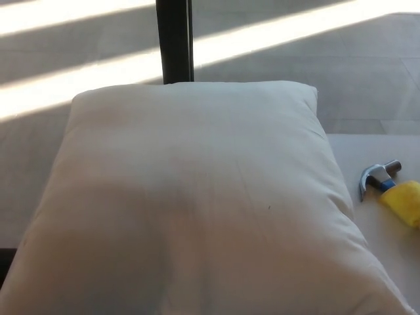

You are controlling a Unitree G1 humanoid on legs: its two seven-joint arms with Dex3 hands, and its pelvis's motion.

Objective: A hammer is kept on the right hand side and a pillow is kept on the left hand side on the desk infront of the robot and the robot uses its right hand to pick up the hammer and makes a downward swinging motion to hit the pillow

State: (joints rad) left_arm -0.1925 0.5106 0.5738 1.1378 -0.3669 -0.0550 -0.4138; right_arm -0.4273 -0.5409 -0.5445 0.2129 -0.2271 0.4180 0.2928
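Note:
A big white pillow [190,203] fills most of the head view, lying flat on the desk. To its right, at the picture's right edge, lies a hammer [390,190] with a steel claw head, a blue neck and a yellow handle that runs out of frame. The hammer rests on the white desk top [387,262], a little apart from the pillow's right side. Neither of my hands shows anywhere in the picture.
Beyond the desk is a grey floor with bright sunlight stripes. A dark upright post [174,39] stands behind the pillow's far edge. The desk's far edge [374,135] shows at the right.

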